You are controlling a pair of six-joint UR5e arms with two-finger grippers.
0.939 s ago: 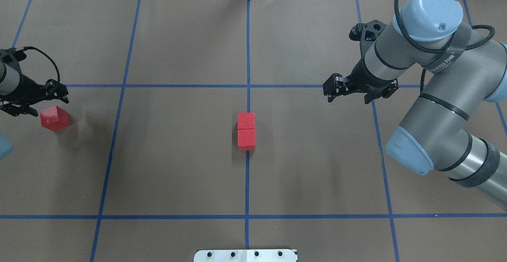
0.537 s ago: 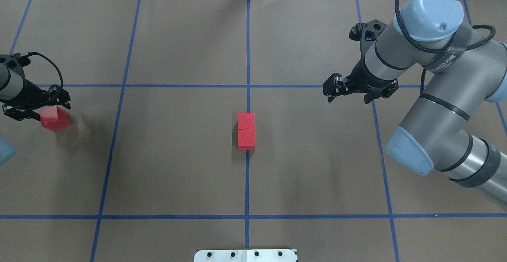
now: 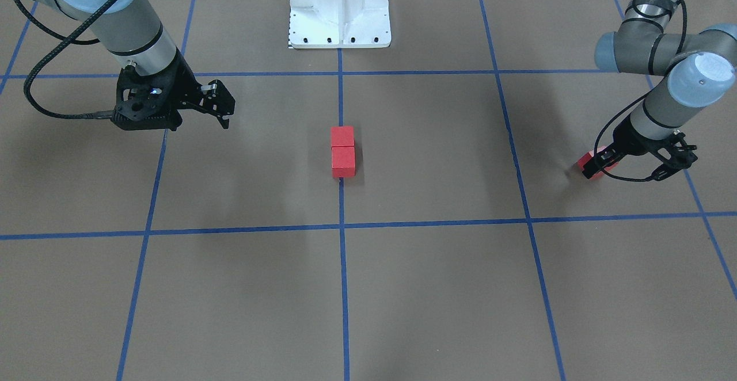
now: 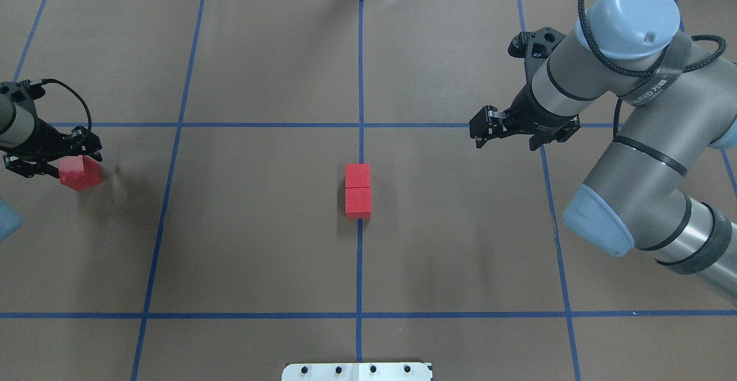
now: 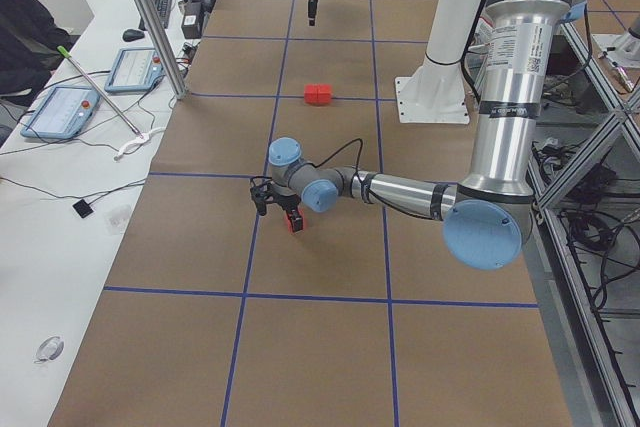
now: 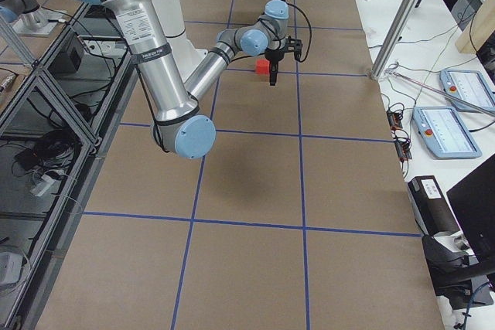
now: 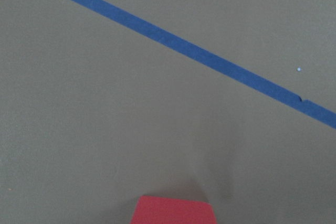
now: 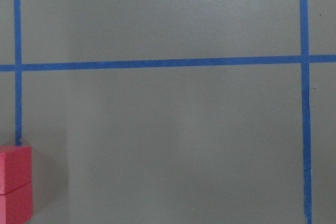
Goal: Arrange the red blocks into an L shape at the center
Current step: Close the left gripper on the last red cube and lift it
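The desk (image 4: 259,254) was covered with smooth, matt brown paper and gridded with blue tape (image 4: 359,82) of a slight sheen. The red blocks (image 4: 358,191) had plain matt faces. The right arm (image 4: 639,156) showed satin grey metal tubes and smooth light-blue plastic caps (image 4: 627,10). The robot base (image 3: 339,7) was white-painted metal with a semi-gloss finish.

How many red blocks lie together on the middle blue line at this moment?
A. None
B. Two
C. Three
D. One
B: two red blocks sit touching each other on the middle blue tape line, while the third red block lies alone far to the robot's left.
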